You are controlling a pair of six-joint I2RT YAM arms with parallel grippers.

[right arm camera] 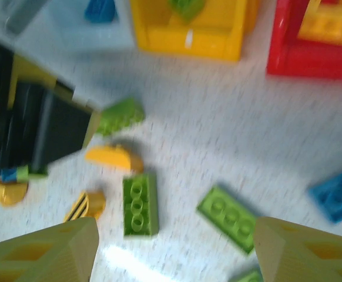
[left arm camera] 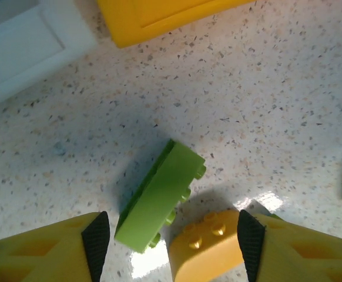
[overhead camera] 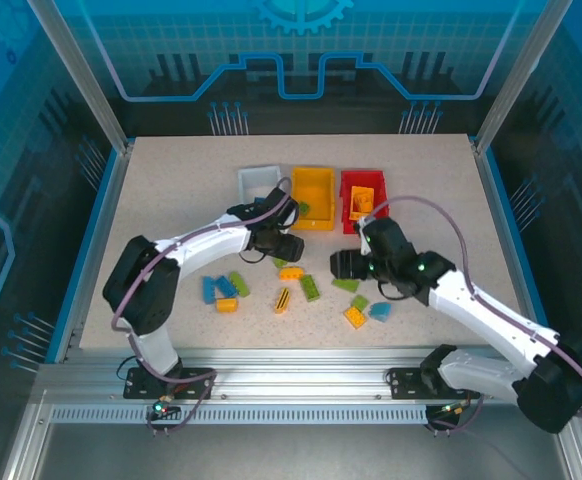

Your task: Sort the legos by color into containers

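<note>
Orange brick (overhead camera: 361, 203) inside red bin (overhead camera: 347, 196)

The white bin (left arm camera: 18, 53) and yellow bin (left arm camera: 159, 17) run off the top edge. The red bin (right arm camera: 300, 61) is blurred and cropped.

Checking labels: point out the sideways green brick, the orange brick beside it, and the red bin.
green brick (left arm camera: 159, 197), left wrist view, broad face
orange brick (left arm camera: 209, 254), left wrist view, below studs
red bin (overhead camera: 347, 198), top external view, left wall

A pale speckled counter (overhead camera: 171, 185), edged in blue at left and right, stands among aluminium posts (overhead camera: 82, 70) and translucent blue panels (overhead camera: 301, 55) printed with circuit lines; a slotted metal rail (overhead camera: 301, 412) fronts its near edge.
</note>
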